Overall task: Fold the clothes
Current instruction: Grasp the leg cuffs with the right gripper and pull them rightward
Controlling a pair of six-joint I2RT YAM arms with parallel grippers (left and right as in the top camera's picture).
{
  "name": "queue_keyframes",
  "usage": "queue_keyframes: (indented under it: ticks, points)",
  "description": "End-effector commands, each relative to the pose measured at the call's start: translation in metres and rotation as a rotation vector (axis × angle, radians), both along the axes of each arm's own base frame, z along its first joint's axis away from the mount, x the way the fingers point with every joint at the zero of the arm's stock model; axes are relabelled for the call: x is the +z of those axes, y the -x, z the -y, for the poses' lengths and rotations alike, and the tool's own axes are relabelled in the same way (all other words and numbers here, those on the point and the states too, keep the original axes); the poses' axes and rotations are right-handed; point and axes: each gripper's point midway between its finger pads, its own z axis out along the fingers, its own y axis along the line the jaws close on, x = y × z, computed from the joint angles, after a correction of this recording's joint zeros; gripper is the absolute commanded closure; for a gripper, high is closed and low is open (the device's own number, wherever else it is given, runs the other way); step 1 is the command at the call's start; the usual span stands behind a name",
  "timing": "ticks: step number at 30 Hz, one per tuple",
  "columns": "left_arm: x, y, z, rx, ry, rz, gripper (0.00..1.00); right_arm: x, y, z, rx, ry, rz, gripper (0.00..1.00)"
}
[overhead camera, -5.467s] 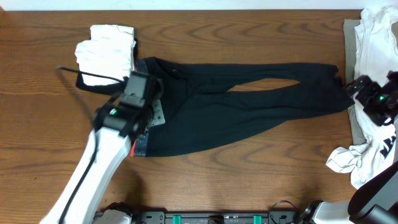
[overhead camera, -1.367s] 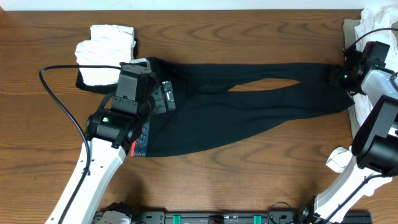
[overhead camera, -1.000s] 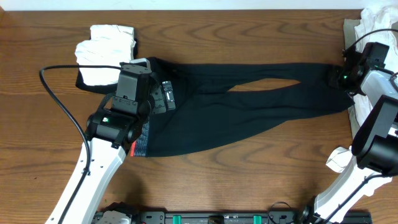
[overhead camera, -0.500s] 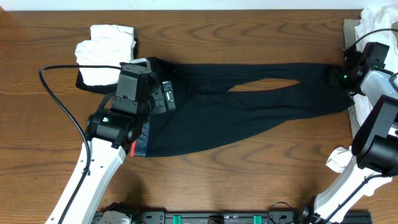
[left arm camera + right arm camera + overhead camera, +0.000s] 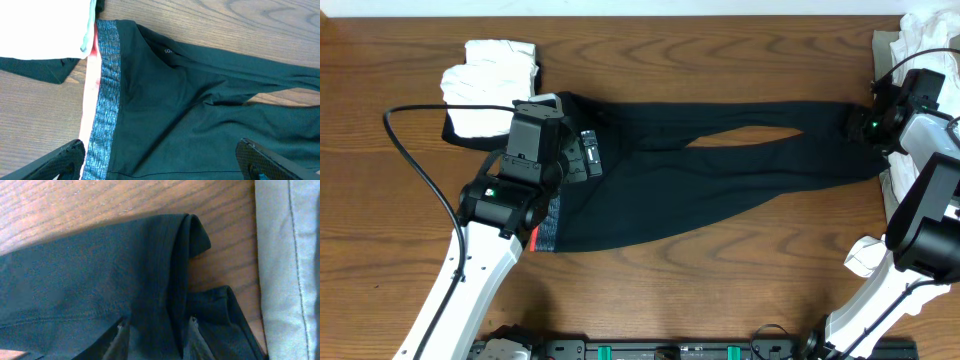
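black leggings (image 5: 650, 190), heathered grey waistband (image 5: 102, 100)

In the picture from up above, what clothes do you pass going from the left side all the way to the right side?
folded white cloth → black leggings → heap of white clothes at the right edge

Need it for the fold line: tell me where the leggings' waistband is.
In the overhead view the waistband is at the left end of the black leggings, under the left gripper, just below the folded white cloth.
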Motion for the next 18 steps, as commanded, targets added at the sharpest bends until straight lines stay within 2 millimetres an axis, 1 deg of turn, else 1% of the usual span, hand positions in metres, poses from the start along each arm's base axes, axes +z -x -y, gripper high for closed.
queue_keyframes:
  ticks: [1, 4, 8, 10, 14, 18]
  points:
    - [0.010, -0.003, -0.003, 0.002, -0.014, 0.029, 0.02, -0.007, 0.005, 0.001, -0.011, -0.020, -0.013, 0.72]
    - [0.010, -0.003, -0.003, 0.002, -0.014, 0.029, 0.02, -0.007, 0.005, 0.002, -0.011, -0.020, -0.012, 0.80]
    - [0.010, -0.003, -0.003, 0.002, -0.015, 0.029, 0.02, -0.006, 0.004, 0.002, -0.011, -0.019, -0.007, 0.95]
    - [0.010, -0.003, -0.003, 0.002, -0.014, 0.029, 0.02, -0.005, 0.002, 0.001, -0.017, -0.032, 0.003, 0.99]
    - [0.010, -0.003, -0.003, 0.002, -0.015, 0.029, 0.02, 0.003, -0.009, -0.010, 0.018, -0.089, 0.065, 0.99]
    - [0.010, -0.003, -0.003, 0.002, -0.014, 0.029, 0.02, 0.014, -0.018, -0.010, 0.030, -0.094, 0.105, 0.99]
